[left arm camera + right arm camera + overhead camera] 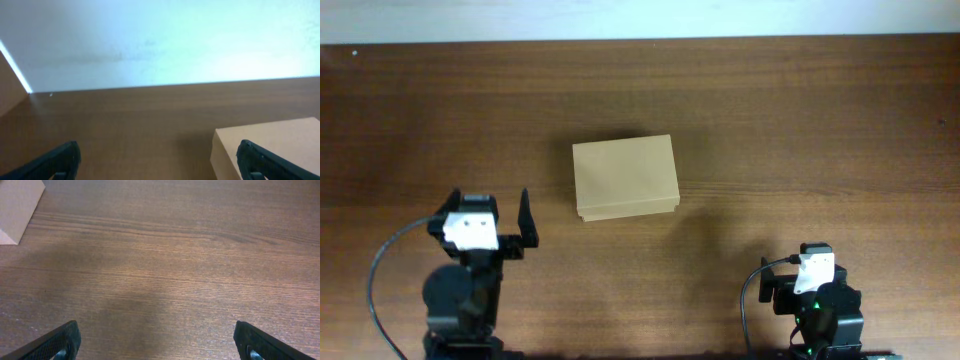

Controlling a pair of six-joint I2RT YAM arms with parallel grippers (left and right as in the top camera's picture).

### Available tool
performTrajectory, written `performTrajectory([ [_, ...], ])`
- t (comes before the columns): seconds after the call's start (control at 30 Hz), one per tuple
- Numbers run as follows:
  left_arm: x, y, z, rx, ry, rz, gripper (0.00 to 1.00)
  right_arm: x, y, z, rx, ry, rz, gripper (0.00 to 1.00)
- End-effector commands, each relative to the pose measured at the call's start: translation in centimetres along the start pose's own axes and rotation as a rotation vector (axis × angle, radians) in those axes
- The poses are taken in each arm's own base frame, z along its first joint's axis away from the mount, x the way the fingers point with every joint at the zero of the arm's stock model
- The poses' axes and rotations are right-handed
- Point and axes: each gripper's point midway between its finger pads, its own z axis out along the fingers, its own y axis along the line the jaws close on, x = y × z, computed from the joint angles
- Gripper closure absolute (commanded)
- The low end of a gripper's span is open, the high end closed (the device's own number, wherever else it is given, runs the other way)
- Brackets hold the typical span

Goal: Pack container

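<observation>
The container (625,177) is a tan cardboard box with its flap lid shut, resting on the wooden table near the middle. My left gripper (488,213) is open and empty, to the left of and a little nearer than the box; in the left wrist view the box's corner (272,137) shows just behind the right finger, and the jaws (157,160) hold nothing. My right gripper (815,262) is at the front right, apart from the box; its fingers (157,342) are spread wide over bare wood, and the box's corner (17,205) shows at the top left.
The wooden table (800,130) runs back to a pale wall (160,40). No tape rolls or pens show in any view.
</observation>
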Motion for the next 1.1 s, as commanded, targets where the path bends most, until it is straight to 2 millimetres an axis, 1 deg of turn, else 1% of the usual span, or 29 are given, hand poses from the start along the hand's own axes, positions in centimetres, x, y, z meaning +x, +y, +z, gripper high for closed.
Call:
performTrajectory([
  [0.0,2.1,0.1,-0.2,-0.015,-0.049,0.006,0.00,0.3,-0.3,0.2,0.018,0.003,0.012,0.01],
  [0.23,5.7,-0.1,-0.3,-0.017,-0.079,0.005,0.00,0.3,-0.3,0.2,0.018,0.003,0.012,0.01],
  [0.4,8.1,-0.2,-0.4,-0.017,-0.057,0.006,0.00,0.3,-0.3,0.2,0.018,0.003,0.012,0.01],
  [0.47,8.6,-0.2,-0.6,-0.019,-0.037,0.007,0.00,0.3,-0.3,0.2,0.018,0.003,0.012,0.01],
  [0.7,9.3,-0.2,-1.0,-0.016,-0.015,0.008,0.00,0.3,-0.3,0.2,0.018,0.003,0.012,0.01],
  [0.8,8.6,-0.2,-1.3,-0.019,-0.051,0.006,0.00,0.3,-0.3,0.2,0.018,0.003,0.012,0.01],
  [1.07,8.6,-0.2,-1.2,-0.018,-0.048,0.006,0.00,0.3,-0.3,0.2,0.018,0.003,0.012,0.01],
])
